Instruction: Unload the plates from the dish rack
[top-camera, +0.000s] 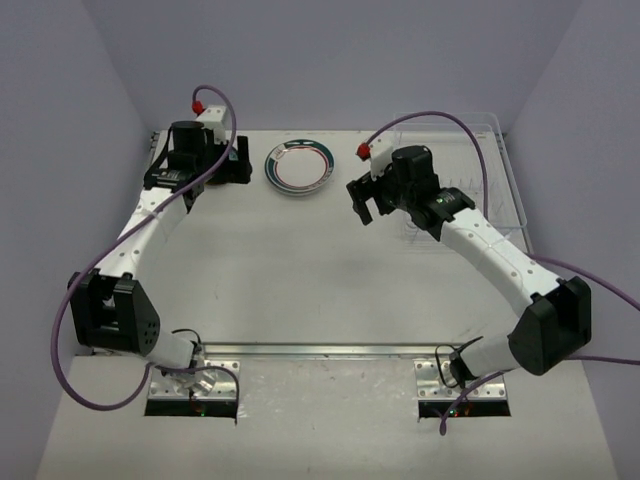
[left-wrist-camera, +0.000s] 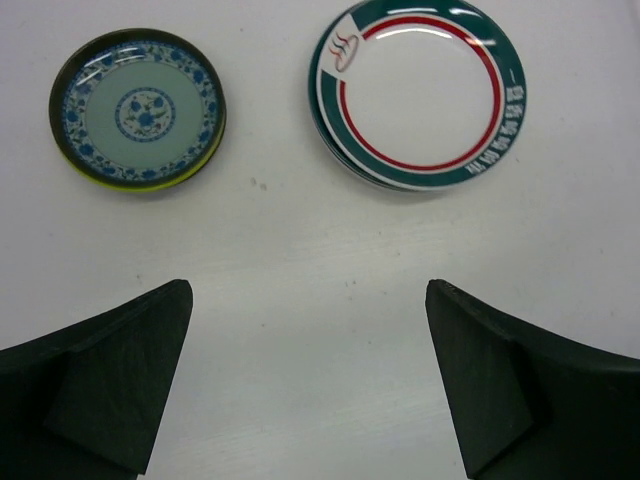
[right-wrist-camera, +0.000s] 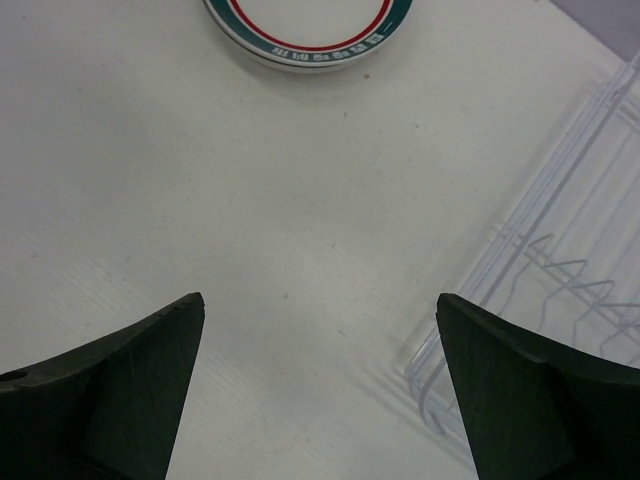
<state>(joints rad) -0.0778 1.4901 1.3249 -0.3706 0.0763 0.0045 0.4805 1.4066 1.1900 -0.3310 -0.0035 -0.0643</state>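
White desk (top-camera: 300, 270) under pale walls holds our work. Our left end effector (left-wrist-camera: 308, 290) and right end effector (right-wrist-camera: 320, 300) stand wide and empty. The blue plate (left-wrist-camera: 137, 110) and green-rimmed stack (left-wrist-camera: 417, 93) lie flat near each other, probably sorted away from the dish rack (right-wrist-camera: 570, 240), where we see no plate.

I see a white tabletop (top-camera: 300, 270) filling most of my overhead view. It is matte, with a few faint specks and scuffs that show more clearly in the wrist views. Three plain walls box it in: a back wall (top-camera: 330, 50), a left wall (top-camera: 60, 150) and a right wall (top-camera: 590, 120), all a pale lavender-grey. A thin metal rail (top-camera: 330, 350) runs across the near part of the table, and nearer still a pale board (top-camera: 330, 440) looks smudged. The light is soft and even, and shadows on the surface are faint.
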